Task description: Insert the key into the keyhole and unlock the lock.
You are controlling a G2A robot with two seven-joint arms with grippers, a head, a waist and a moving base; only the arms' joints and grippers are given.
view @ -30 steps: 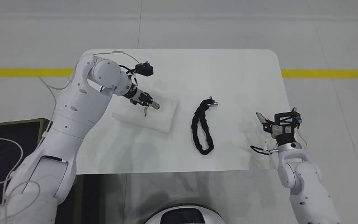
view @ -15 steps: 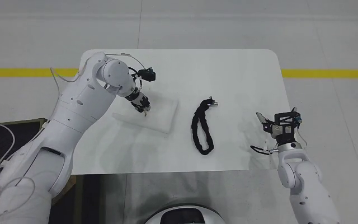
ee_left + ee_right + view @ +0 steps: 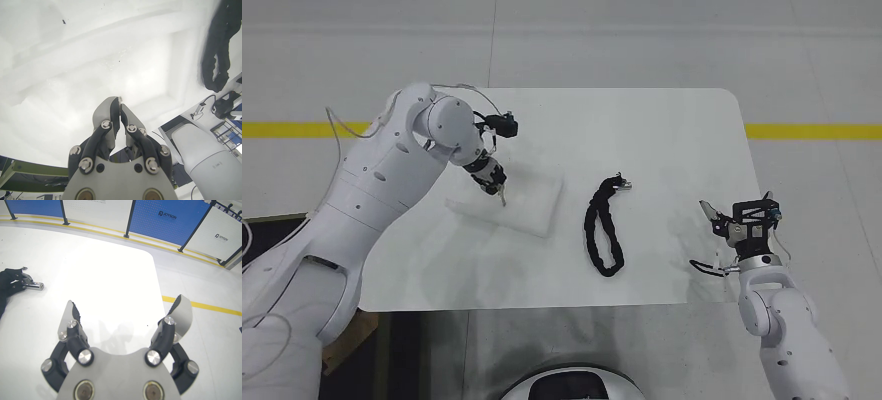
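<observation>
Left gripper (image 3: pixel 120 103) fingers pinched a small metal key (image 3: pixel 120 98), mostly hidden, above the white foam block (image 3: pixel 532 207); right gripper (image 3: pixel 124 308) fingers stood apart.

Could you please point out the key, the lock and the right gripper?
key (image 3: pixel 120 98): left wrist view, its exposed metal end.
lock (image 3: pixel 36 286): right wrist view, its silver cylinder.
right gripper (image 3: pixel 125 300): right wrist view, midway between fingertips.

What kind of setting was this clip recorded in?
Probably a robotics test hall or lab: a yellow line crosses the pale floor, blue and white partition panels fence the area, and a white table serves as workstation.
</observation>
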